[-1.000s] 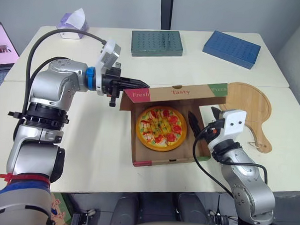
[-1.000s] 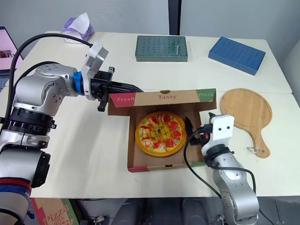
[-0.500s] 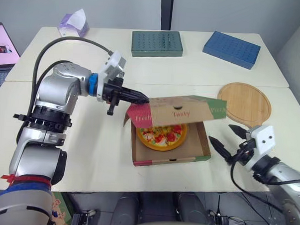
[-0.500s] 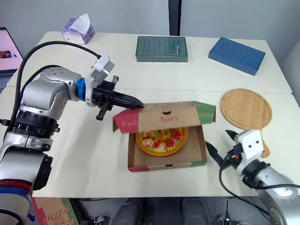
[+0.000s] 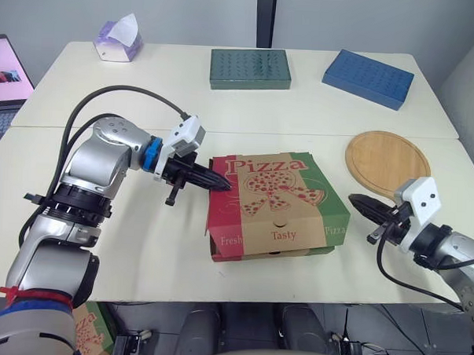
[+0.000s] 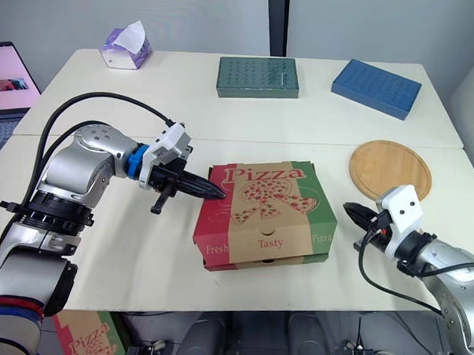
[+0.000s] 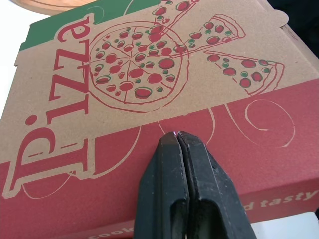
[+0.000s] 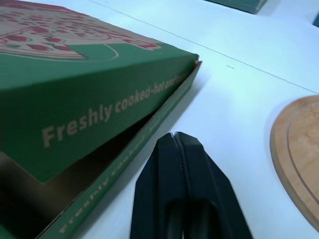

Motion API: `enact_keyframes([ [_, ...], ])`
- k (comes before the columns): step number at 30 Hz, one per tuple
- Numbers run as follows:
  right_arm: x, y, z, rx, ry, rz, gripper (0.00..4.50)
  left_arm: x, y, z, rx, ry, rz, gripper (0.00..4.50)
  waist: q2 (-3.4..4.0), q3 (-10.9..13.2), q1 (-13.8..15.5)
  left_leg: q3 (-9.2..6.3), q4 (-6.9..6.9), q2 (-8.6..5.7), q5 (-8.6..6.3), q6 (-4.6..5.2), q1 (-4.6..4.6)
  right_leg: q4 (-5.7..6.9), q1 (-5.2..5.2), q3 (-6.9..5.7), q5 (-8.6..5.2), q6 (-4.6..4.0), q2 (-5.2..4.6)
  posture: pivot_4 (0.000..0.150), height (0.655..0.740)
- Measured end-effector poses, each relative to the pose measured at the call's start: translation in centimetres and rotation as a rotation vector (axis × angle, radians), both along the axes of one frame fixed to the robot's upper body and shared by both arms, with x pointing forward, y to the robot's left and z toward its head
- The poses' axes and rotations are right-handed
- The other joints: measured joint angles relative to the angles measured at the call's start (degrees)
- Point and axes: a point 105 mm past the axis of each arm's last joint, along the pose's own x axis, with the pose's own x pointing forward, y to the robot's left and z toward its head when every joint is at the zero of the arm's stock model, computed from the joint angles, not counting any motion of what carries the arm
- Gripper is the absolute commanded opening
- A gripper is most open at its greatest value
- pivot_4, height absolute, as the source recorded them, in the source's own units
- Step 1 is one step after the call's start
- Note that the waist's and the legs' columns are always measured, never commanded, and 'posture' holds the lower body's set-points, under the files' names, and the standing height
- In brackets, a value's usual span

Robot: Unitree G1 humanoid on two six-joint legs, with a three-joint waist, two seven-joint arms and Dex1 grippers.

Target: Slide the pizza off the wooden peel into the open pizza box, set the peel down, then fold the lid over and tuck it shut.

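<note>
Right wrist view: lid (image 8: 99, 109) gapes above the pizza box (image 8: 99, 204) wall; left gripper (image 7: 178, 135) and right gripper (image 8: 174, 135), fingers pressed together, should press down, tucking flaps.

This looks like an office or a lab room rather than a kitchen. Plain pale tables (image 5: 107, 85) stand pushed together in front of a bare grey wall (image 5: 173, 10) with a dark post (image 5: 264, 17). An open laptop (image 5: 4, 77) glows at the far left, with a tissue box (image 5: 117, 40) near it. A flat green case (image 5: 250, 68) and a blue case (image 5: 368, 78) lie along the far side. The pizza box (image 5: 275, 203) and wooden peel (image 5: 387, 160) rest on bare desk.
</note>
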Motion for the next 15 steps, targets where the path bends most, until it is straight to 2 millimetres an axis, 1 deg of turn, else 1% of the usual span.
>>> enact_keyframes([
  [4, -0.9, 2.0, -1.0, 0.018, 0.068, 0.101, 0.02, 0.0, 0.0, 0.0, 0.002, -0.003, 0.001, 0.0, 0.0, 0.0, -0.04, 0.01, 0.0, 0.0, 0.0, 0.0, 0.0, 0.0, 0.0, 0.01, 0.0, 0.0, 0.0, 0.15, 0.74],
  [13, -1.2, 5.0, -0.9, 0.074, 0.068, 0.173, 0.02, 0.5, 0.2, -0.1, 0.019, -0.041, 0.026, 0.0, 0.0, 0.0, -0.16, 0.0, 0.02, 0.0, 0.0, 0.0, 0.02, 0.03, 0.0, 0.01, 0.0, 0.01, 0.0, 0.15, 0.74],
  [15, -1.3, 5.3, -1.0, 0.073, 0.073, 0.185, 0.02, 0.7, 0.4, -0.1, 0.017, -0.049, 0.033, 0.0, 0.0, 0.0, -0.13, 0.01, 0.02, 0.0, 0.0, 0.0, 0.01, 0.03, 0.0, 0.01, 0.0, 0.0, 0.0, 0.15, 0.74],
])
